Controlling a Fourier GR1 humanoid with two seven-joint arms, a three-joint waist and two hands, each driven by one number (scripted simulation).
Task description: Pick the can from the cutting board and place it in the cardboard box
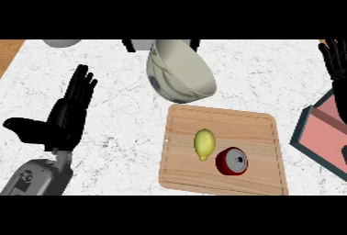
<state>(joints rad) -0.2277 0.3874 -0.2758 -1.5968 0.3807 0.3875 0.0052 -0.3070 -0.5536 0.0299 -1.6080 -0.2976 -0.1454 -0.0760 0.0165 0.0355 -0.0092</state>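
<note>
Here is the white marbled table (115, 137), grey veins running all across it, and on it lies a pale wooden cutting board (224, 151), a rounded rectangle with straight grain and a thin groove tracing its border. The can (232, 161) is on that board, toward the near right part: red body, grey metal lid. It stands on end, its long axis running up toward the camera, tipped slightly to the right, so the round lid faces us and a crescent of red wall shows on the left. Just beside it, to the left, sits a lemon (204, 144), yellow-green and oval, its long axis running away from us, apart from the can by a sliver.

Beyond the board's far edge rests a large ceramic bowl (180, 71), cream glaze with blue-grey markings on the outside, tilted so its hollow faces right. At the right edge comes the cardboard box (324, 133), dark teal walls and a pink inner floor, cut off by the frame.

The left hand (64, 114) hovers over the table at left, black fingers straight and released, thumb spread wide, holding nothing. The right hand (335, 62) shows at the upper right edge, fingers extended and relaxed, above the box.
</note>
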